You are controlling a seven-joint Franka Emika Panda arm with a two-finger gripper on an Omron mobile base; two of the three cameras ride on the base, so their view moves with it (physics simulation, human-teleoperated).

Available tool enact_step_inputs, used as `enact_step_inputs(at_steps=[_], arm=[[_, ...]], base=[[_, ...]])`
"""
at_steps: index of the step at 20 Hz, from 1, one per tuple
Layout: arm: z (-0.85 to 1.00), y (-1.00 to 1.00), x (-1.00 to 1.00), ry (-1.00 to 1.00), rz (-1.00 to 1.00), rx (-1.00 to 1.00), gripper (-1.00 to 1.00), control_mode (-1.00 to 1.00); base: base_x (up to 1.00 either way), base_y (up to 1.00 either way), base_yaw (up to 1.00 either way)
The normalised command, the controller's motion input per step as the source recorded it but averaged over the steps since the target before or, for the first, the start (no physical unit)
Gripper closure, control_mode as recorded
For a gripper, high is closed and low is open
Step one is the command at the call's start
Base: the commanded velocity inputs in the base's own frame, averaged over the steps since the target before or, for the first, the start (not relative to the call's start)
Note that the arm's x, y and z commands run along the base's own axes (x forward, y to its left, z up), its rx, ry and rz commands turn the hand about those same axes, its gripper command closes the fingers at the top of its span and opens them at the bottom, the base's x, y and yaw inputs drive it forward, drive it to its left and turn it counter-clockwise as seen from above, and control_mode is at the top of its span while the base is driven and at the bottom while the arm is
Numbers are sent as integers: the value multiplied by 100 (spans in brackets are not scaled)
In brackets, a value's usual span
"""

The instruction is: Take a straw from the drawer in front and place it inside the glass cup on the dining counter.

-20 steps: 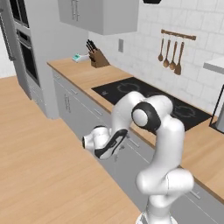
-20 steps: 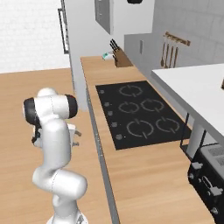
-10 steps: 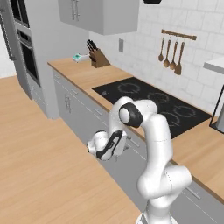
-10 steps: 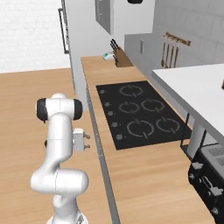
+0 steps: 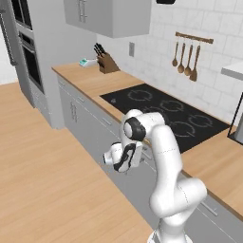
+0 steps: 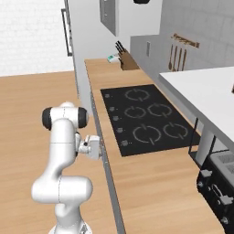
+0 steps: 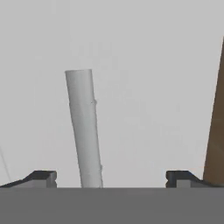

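Drawer (image 7: 131, 65) first: you are facing its flat light grey front at very close range, and it looks shut, so the straw is presumably inside where you cannot see it. The slim bar handle (image 7: 85, 131) runs slightly tilted up the hand view, between the two dark fingertips (image 7: 43, 177) but nearer the left one than the right.

Your gripper (image 5: 124, 159) hangs low in front of the grey cabinet run, under the wooden bench (image 6: 151, 183) that carries the black cooktop (image 6: 146, 119), with the arm folded down from the shoulder. Its jaws stand wide apart and hold nothing.

By my reading you are on the opening step: reaching for the handle, with the pull not yet begun. Everything else, picking the straw and carrying it to the glass cup, comes after.

For the next move, shift the hand sideways so the bar sits more evenly between the jaws, then ease forward until the fingers pass either side of it. Close firmly, then pull straight back, square to the drawer front. Watch the wooden edge (image 7: 214, 131) at the right of the hand view; I cannot tell how close it is.
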Motion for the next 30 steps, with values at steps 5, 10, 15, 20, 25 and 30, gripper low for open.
enact_step_inputs(at_steps=[5,10,15,20,25,30], arm=[[-45,-36,37,14,7,9,-100,-100],[-47,-8,41,11,14,9,-100,-100],[-35,-12,27,6,12,7,-100,-100],[-5,-14,1,1,11,13,100,-100],[0,11,-8,0,12,20,100,-100],[0,67,-18,1,10,17,100,-100]], base=[[0,0,0],[0,0,0],[0,0,0],[0,0,0],[0,0,0],[0,0,0]])
